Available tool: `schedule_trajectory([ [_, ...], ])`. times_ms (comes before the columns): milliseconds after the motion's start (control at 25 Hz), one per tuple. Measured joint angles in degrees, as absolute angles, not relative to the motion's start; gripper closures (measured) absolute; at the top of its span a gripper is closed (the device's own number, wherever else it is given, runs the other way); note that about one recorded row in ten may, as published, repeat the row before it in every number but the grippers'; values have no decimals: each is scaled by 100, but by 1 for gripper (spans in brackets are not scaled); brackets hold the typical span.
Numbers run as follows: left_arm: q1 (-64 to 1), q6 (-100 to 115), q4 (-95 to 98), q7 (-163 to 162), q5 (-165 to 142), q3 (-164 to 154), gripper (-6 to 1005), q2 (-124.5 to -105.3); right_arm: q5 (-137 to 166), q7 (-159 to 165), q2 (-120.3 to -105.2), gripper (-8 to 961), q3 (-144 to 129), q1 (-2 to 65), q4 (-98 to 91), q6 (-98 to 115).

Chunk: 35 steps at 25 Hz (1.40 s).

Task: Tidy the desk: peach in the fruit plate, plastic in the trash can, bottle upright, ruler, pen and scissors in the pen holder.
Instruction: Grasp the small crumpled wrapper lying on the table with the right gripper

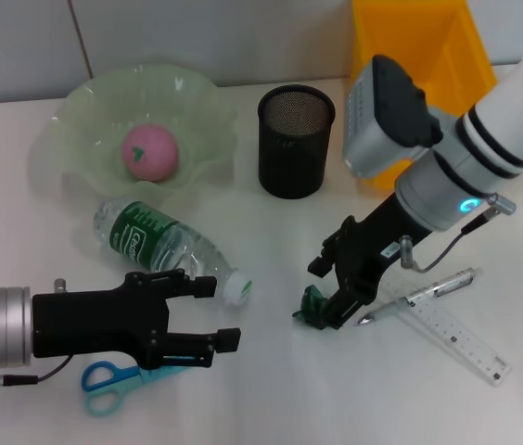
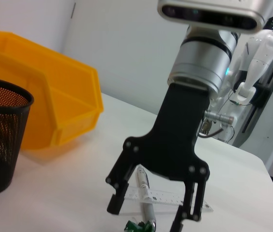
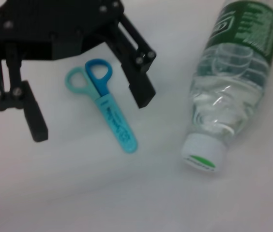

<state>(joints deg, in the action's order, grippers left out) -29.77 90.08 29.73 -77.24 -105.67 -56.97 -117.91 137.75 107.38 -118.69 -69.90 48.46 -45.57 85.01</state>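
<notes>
Lower left, the left gripper [image 1: 217, 313] hangs with fingers spread, empty, over the blue plastic scissors [image 1: 113, 380], beside the fallen clear water bottle [image 1: 169, 244]. Centre frame, the right gripper [image 1: 328, 298] reaches the crumpled green plastic scrap [image 1: 310, 305]; grip unclear. Pink peach [image 1: 149, 152] sits in the pale green glass fruit plate [image 1: 85, 102]. Black mesh pen holder [image 1: 295, 141] looks empty.

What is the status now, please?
Left gripper open, above scissors. Right gripper low at green plastic; pen close beside. Peach in plate; bottle lying.
</notes>
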Motion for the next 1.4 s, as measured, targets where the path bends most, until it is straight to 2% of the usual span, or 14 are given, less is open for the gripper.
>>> schedule_trajectory([
  [920,-2935,8995,2970,-7744,-10564,-5695,131,-11804,13720,10739,-11920,183,-7444,4789,-4447,8191],
  [1400,-2954,9000,2970,-7743,-10541,-5690,131,-11821,13674,10656,-11927,532,-7432,4760,-4444,8111],
])
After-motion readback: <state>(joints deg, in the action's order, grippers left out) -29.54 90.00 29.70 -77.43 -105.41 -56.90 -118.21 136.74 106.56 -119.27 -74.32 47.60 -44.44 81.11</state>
